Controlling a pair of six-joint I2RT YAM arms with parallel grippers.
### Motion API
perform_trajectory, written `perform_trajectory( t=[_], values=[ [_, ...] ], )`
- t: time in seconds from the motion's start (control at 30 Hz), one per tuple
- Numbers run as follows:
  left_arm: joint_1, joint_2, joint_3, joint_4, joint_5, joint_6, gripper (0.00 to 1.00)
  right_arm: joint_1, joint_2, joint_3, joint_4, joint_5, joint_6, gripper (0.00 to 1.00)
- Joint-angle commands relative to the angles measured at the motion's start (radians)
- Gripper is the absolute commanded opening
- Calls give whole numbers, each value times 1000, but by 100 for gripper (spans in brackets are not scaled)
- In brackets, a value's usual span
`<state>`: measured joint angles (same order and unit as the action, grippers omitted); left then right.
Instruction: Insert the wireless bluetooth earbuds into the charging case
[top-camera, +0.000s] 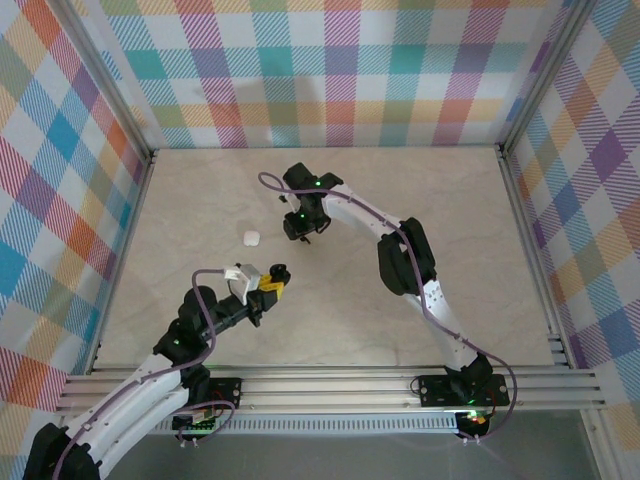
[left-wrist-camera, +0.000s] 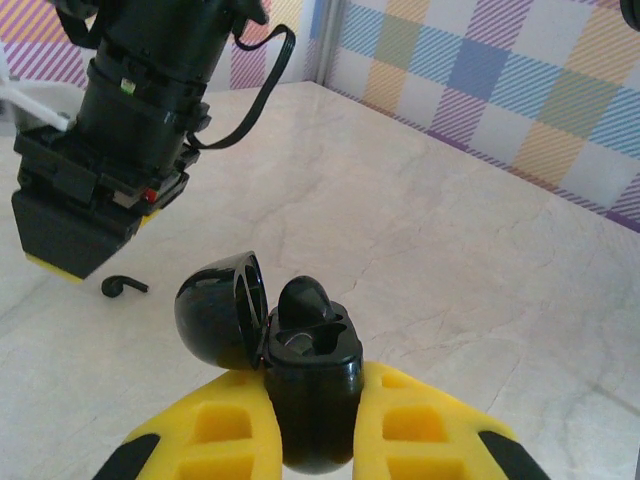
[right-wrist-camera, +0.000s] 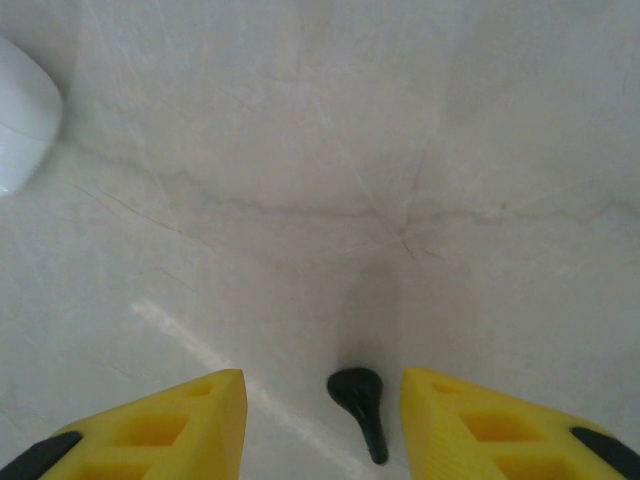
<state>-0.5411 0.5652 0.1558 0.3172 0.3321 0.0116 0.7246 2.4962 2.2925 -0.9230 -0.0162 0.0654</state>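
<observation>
Your right gripper (right-wrist-camera: 320, 395), open, straddles 1 black earbud (right-wrist-camera: 358, 392) on the table (right-wrist-camera: 300, 150), stem pointing back at the wrist. Your left gripper (left-wrist-camera: 310, 425) clamps the open case (left-wrist-camera: 312, 385); its camera shows 1 bud (left-wrist-camera: 306, 298) seated.

One earbud (right-wrist-camera: 358, 400) lies on the table (right-wrist-camera: 300, 150) between the right gripper's (right-wrist-camera: 322, 385) fingers (right-wrist-camera: 190, 425); another earbud (left-wrist-camera: 305, 298) sits in the case (left-wrist-camera: 310, 395).

white case (top-camera: 251, 237) near right hand (top-camera: 303, 229)

Beige marble-look tabletop (top-camera: 400, 330), bare over most of its area. Pastel plaid walls (top-camera: 330, 70) on three sides. Aluminium corner posts (top-camera: 108, 85). Aluminium rails (top-camera: 330, 385) along the near edge.
</observation>
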Motion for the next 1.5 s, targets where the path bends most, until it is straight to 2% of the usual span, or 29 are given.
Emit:
perform_trajectory(
  t=[0.0, 0.3, 0.63, 0.83, 1.03, 1.23, 1.47],
  values=[
    [-7, 39, 59, 28, 34, 55, 0, -5, 21, 16, -66, 39, -66, 44],
    [-7, 79, 100, 16, 46, 51, 0, -17, 39, 1, -70, 31, -67, 40],
    [-8, 14, 109, -33, 30, 15, 0, -21, 29, -45, -53, -16, -71, 24],
    [-8, -27, 144, -95, 25, 27, 0, -29, -38, -151, -17, -12, -58, 14],
    [-8, -15, 154, -78, 46, -10, 0, -68, -161, -361, 58, -44, -2, 14],
    [-17, 49, 165, -6, 83, -62, 0, -116, -362, -692, 170, -50, 115, 14],
    [-66, 211, 223, 89, 116, -63, 0, -122, -524, -963, 211, -71, 212, 22]
  ],
)
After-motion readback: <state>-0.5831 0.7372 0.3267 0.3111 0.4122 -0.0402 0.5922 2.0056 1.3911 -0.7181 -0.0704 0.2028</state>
